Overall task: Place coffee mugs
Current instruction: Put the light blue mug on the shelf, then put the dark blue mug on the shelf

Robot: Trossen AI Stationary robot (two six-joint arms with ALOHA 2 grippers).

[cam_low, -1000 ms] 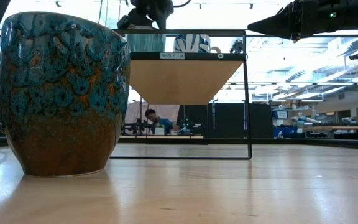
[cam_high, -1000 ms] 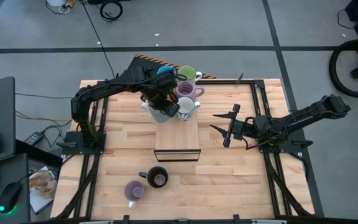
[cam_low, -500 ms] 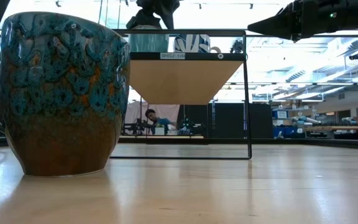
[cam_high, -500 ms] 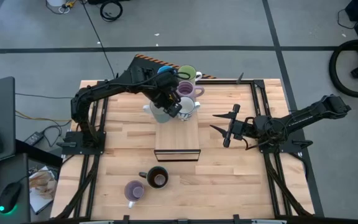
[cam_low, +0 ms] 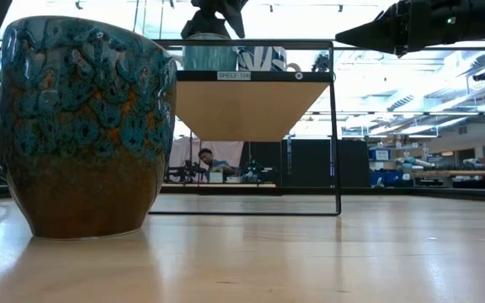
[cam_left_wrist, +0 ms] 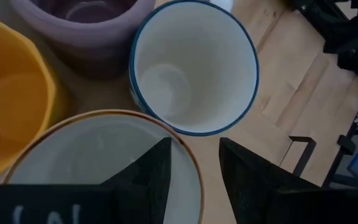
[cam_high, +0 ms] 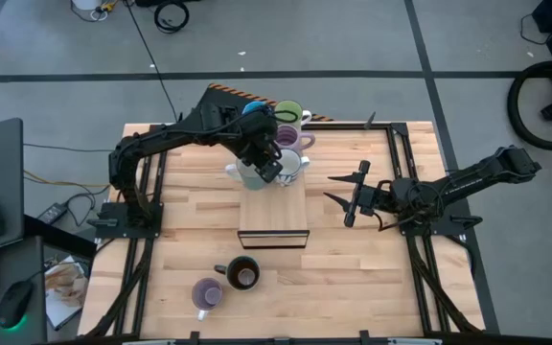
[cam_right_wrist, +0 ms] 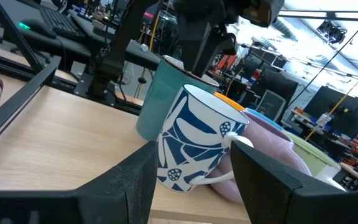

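Observation:
A wooden shelf (cam_high: pixel 273 213) stands mid-table with mugs at its far end: blue (cam_high: pixel 254 107), green (cam_high: pixel 289 113), lilac (cam_high: pixel 288 140), a white one with blue pattern (cam_right_wrist: pixel 188 146), and orange (cam_left_wrist: pixel 8 106), which shows only in the wrist views. My left gripper (cam_high: pixel 262 161) is part open around the wall of a pale teal mug (cam_right_wrist: pixel 160 99) that stands beside the patterned one. A dark brown mug (cam_high: pixel 243 274) and a second lilac mug (cam_high: pixel 206 294) rest on their bases on the near table. My right gripper (cam_high: pixel 330 188) hovers open, right of the shelf. My left gripper straddles the pale teal mug's wall at the brown rim (cam_left_wrist: pixel 192 168), one finger inside the mug and one outside. The fingers come from above, pointing down. The mug stays upright, and its base (cam_low: pixel 209 67) looks level with the shelf top.
The shelf's black wire frame (cam_low: pixel 335 126) raises its top above the table. Black rails (cam_high: pixel 401 182) run along both sides of the table. Bare wood lies between the shelf and the two near mugs. The dark mug (cam_low: pixel 78 126) fills the low view's left.
My left gripper has pushed the pale teal mug along the shelf top toward the table's right, closer to the white patterned mug, keeping it upright. My right arm has kept still.

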